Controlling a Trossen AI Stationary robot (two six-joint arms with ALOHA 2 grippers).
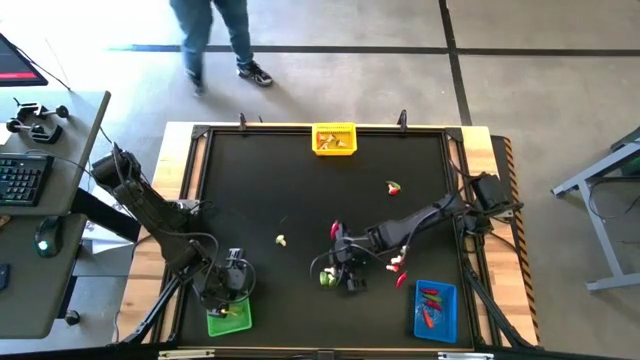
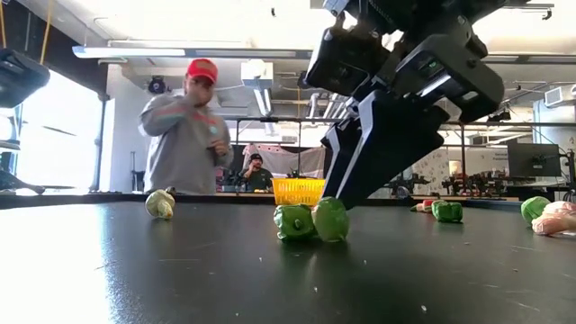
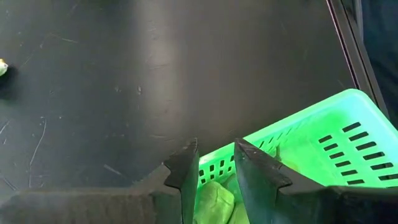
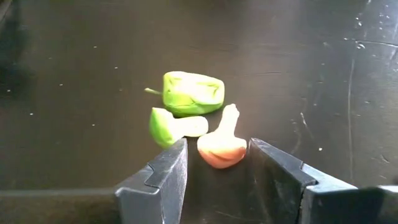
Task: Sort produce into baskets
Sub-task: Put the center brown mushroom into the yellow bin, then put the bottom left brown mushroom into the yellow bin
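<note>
Right arm at the green pieces.
Your right gripper (image 4: 217, 163) fingers sit apart around a tan piece (image 4: 221, 148); left gripper (image 3: 214, 168) fingers apart above the green basket (image 3: 323, 149).

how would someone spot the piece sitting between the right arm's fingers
Start at the blue basket in the table's near right corner, then move left to the right gripper. Between its open fingers lies a tan-orange piece with a narrow stem. The two green pieces just beyond it are the nearest neighbours; it alone is not green.

green basket (image 3: 323, 134): glossy plastic mesh | table (image 3: 155, 74): matt black, scratched
</note>
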